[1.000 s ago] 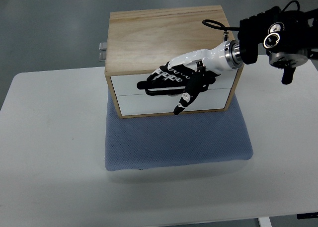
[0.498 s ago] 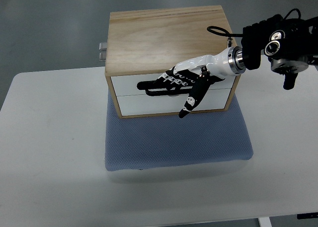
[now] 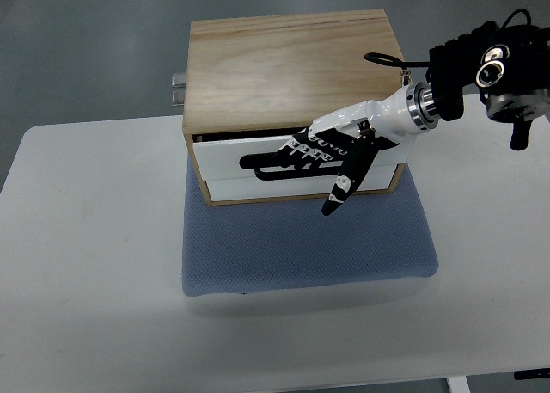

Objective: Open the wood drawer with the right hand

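A wooden drawer box (image 3: 288,66) stands on a blue mat. It has two white drawer fronts. The upper drawer (image 3: 222,155) has a black handle (image 3: 260,165) and stands pulled out a little, with a dark gap under the box's top. My right hand (image 3: 320,148), white and black, reaches in from the right. Its fingers (image 3: 296,146) are curled over the handle, and its thumb (image 3: 339,191) points down in front of the lower drawer (image 3: 258,187). The left arm is out of view.
The blue mat (image 3: 301,247) lies on a white table (image 3: 86,264) and extends toward me in front of the box. A small metal fitting (image 3: 177,88) sticks out at the box's back left. The right arm's black forearm (image 3: 503,62) hangs over the table's far right.
My right hand has moved toward me and to the right with the handle in its fingers. The upper drawer has slid out a little from the box.
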`<state>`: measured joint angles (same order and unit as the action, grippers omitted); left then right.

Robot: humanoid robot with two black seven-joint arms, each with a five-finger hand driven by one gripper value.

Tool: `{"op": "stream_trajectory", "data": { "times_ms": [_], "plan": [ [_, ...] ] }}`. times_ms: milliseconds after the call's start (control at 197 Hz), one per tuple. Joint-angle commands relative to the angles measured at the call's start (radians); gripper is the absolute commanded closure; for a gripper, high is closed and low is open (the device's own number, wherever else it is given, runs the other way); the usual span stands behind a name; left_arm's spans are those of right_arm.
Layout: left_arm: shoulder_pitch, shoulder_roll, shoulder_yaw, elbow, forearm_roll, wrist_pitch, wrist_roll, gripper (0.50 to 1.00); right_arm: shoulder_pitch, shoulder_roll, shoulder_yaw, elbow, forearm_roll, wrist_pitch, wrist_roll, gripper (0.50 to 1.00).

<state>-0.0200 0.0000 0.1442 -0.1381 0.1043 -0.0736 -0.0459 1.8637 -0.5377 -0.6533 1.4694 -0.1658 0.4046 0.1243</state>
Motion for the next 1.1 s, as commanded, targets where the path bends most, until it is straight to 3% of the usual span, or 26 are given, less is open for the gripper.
{"op": "stream_trajectory", "data": {
  "times_ms": [0,112,305,782,1097],
  "plan": [
    [0.000,0.000,0.000,0.000,0.000,0.000,0.000,0.500,0.003,-0.011,0.000,0.008,-0.004,0.033,0.000,0.546],
    [0.000,0.000,0.000,0.000,0.000,0.000,0.000,0.500,0.005,-0.027,0.001,0.028,-0.004,0.071,0.003,0.546],
    [0.000,0.000,0.000,0.000,0.000,0.000,0.000,0.500,0.028,-0.071,0.003,0.075,-0.004,0.200,0.006,0.546],
    [0.000,0.000,0.000,0.000,0.000,0.000,0.000,0.500,0.092,-0.140,0.017,0.086,-0.004,0.206,0.006,0.546],
    [0.000,0.000,0.000,0.000,0.000,0.000,0.000,0.500,0.049,-0.321,0.195,0.066,0.075,0.206,0.014,0.548]
  ]
}}
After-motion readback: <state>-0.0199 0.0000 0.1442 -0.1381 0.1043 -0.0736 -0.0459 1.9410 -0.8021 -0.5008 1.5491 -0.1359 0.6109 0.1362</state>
